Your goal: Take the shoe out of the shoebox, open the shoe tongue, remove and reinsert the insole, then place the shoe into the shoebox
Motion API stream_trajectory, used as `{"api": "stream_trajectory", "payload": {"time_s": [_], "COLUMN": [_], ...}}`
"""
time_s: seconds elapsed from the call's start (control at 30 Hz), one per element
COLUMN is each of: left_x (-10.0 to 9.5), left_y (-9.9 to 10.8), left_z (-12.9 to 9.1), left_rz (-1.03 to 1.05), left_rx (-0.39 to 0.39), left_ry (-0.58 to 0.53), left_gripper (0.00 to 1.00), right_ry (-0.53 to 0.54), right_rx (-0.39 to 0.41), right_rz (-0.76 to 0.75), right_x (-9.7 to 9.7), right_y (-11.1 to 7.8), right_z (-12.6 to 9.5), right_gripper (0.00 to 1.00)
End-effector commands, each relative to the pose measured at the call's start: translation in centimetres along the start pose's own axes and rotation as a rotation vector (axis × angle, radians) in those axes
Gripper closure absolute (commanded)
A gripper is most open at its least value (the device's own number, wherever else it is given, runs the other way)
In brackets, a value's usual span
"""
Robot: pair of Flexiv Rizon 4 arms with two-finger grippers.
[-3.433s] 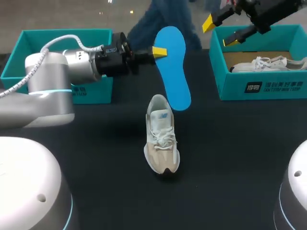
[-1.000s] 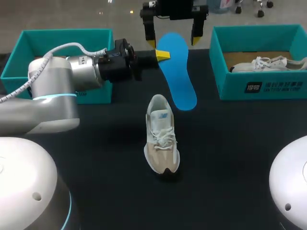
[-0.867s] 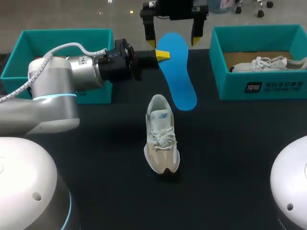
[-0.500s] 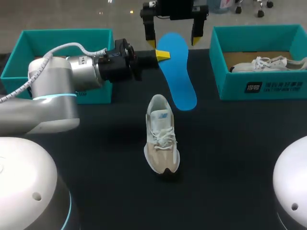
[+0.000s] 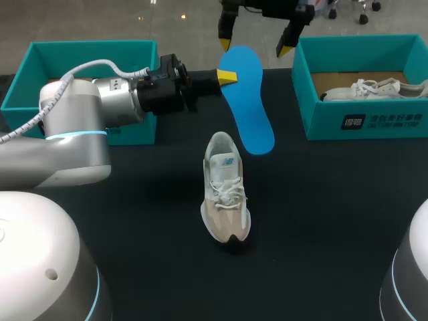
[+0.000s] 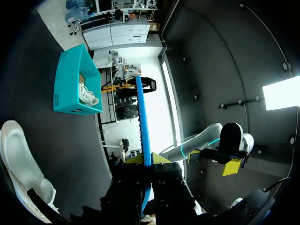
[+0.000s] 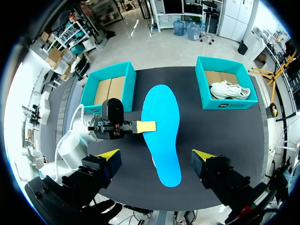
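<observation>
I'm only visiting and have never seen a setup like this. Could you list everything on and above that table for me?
shoe: one, beige and white, middle of the table, toe toward the robot.
insole: one, blue, held in the air beyond the shoe.
boxes: two, teal; left box at the table's far left, right box at its far right.
white shoe: one, white, inside the right box.
table: one, black, under it all.
left claw: one, yellow-tipped, shut on the insole's edge.
right claw: one, yellow-tipped, open, above the insole's far end, holding nothing.
</observation>
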State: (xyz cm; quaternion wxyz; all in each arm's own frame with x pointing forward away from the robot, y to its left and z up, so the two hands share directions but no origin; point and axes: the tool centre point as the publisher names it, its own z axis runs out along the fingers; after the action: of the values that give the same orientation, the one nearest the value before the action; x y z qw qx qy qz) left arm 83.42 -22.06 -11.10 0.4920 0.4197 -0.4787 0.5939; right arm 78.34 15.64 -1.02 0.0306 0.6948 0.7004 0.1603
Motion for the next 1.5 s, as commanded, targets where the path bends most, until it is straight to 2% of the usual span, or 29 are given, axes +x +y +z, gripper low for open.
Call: {"api": "stream_trajectory", "payload": {"time_s": [0.03,0.1,0.2,0.3,0.33,0.83,0.87,0.97,1.03,1.23,1.5], "left_x": [0.0,0.0,0.0,0.0,0.0,0.0,0.0,0.0,0.0,0.0,0.0], "left_y": [0.1,0.1,0.1,0.1,0.1,0.1,0.1,0.1,0.1,0.1,0.1], "left_z": [0.0,0.0,0.0,0.0,0.0,0.0,0.0,0.0,0.0,0.0,0.0], "left_rz": [0.001,0.001,0.001,0.001,0.001,0.001,0.001,0.001,0.001,0.001,0.001], "left_rx": [0.002,0.002,0.002,0.002,0.002,0.002,0.002,0.002,0.002,0.002,0.002], "left_ry": [-0.002,-0.002,-0.002,-0.002,-0.002,-0.002,-0.002,-0.002,-0.002,-0.002,-0.002], "left_gripper": [1.00,1.00,1.00,1.00,1.00,1.00,1.00,1.00,1.00,1.00,1.00], "right_ry": [0.264,0.275,0.352,0.503,0.560,0.560,0.626,0.707,0.716,0.959,1.073], "right_rx": [-0.044,-0.038,-0.035,0.018,0.063,0.063,0.050,0.028,0.040,0.013,0.011], "right_rz": [-0.022,-0.037,-0.051,-0.065,-0.070,-0.070,-0.050,-0.066,-0.080,-0.010,0.017], "right_x": [-3.7,-3.9,-4.1,-4.2,-4.2,-4.2,-4.4,-5.5,-6.2,-7.8,-8.4], "right_y": [-0.7,-0.5,-0.2,0.0,0.0,0.0,-0.1,-0.3,-0.6,-1.1,-1.0], "right_z": [0.2,0.2,0.2,0.4,0.5,0.5,0.7,1.3,1.8,2.8,4.0], "right_gripper": [0.00,0.00,0.00,0.00,0.00,0.00,0.00,0.00,0.00,0.00,0.00]}}
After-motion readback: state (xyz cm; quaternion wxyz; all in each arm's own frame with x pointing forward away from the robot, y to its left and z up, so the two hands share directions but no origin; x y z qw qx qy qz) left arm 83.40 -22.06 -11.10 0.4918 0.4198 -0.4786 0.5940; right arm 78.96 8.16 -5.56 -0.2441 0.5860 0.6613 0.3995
